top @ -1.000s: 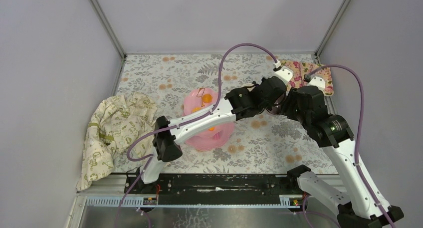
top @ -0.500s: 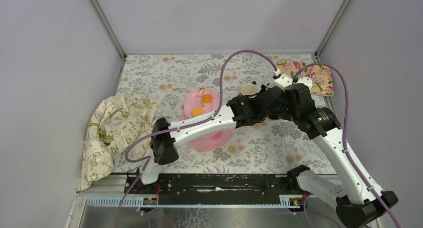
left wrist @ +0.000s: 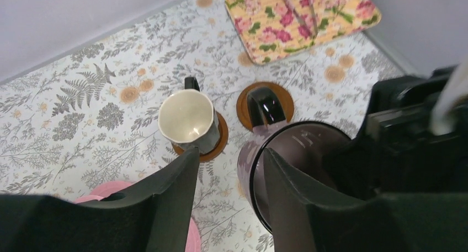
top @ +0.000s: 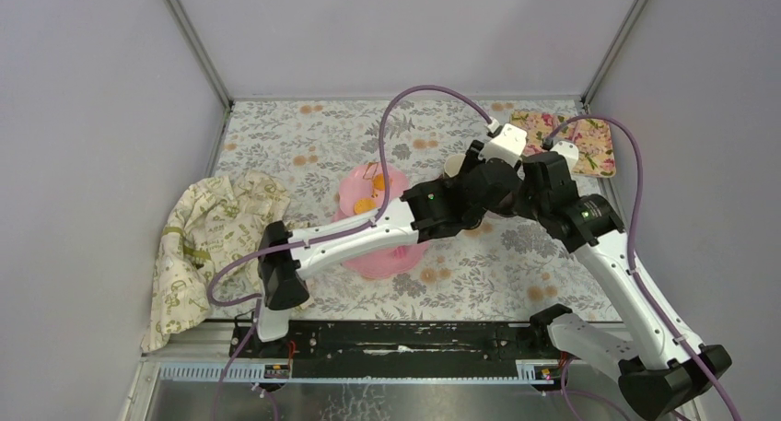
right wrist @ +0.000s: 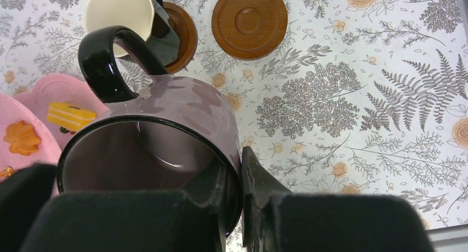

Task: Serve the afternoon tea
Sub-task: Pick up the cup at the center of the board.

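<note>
A dark purple mug [right wrist: 182, 106] with a black handle [right wrist: 105, 64] hangs above the table. My right gripper [right wrist: 234, 166] is shut on its rim, one finger inside and one outside. My left gripper [left wrist: 230, 153] is open: its right finger sits inside the same mug [left wrist: 251, 158], and its left finger stands clear of the wall. A second dark mug [left wrist: 186, 117], cream inside, rests on a brown saucer [left wrist: 221, 139]. The other saucer [right wrist: 249, 21] is bare. The pink cake stand [top: 382, 255] holds yellow [right wrist: 69, 115] and orange [right wrist: 22, 137] sweets.
A floral tray [top: 571, 145] lies at the back right corner. A beige leaf-print cloth [top: 216, 237] is bunched at the left edge. Both grippers meet over the right part of the patterned table, close to the floral tray. Grey walls enclose three sides.
The right gripper came in from the right and shut on the purple mug's rim. The left gripper's jaws then opened off that mug, and the left arm shifted slightly.
</note>
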`<state>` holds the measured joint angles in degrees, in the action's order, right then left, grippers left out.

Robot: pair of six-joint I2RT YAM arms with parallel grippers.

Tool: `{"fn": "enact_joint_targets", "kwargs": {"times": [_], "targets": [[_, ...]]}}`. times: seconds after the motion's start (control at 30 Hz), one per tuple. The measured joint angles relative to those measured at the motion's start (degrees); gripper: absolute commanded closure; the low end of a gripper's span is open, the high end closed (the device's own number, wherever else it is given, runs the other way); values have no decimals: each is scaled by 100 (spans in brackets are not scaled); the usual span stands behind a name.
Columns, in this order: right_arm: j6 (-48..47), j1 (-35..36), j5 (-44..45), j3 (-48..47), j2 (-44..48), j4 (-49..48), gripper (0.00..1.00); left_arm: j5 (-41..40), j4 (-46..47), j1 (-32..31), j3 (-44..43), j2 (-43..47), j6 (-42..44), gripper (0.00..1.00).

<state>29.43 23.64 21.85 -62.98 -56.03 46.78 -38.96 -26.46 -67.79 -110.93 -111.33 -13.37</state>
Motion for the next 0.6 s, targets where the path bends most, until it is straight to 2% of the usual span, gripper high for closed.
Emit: {"fn": "enact_joint_targets", "kwargs": {"times": [0.4,0.6], "targets": [[39,-2,166,-164,-249,90,100,-411,372,-9,-17,299,140,37],[-22,-9,286,-505,-695,76,100,-684,693,-11,358,1067,398,34]]}}
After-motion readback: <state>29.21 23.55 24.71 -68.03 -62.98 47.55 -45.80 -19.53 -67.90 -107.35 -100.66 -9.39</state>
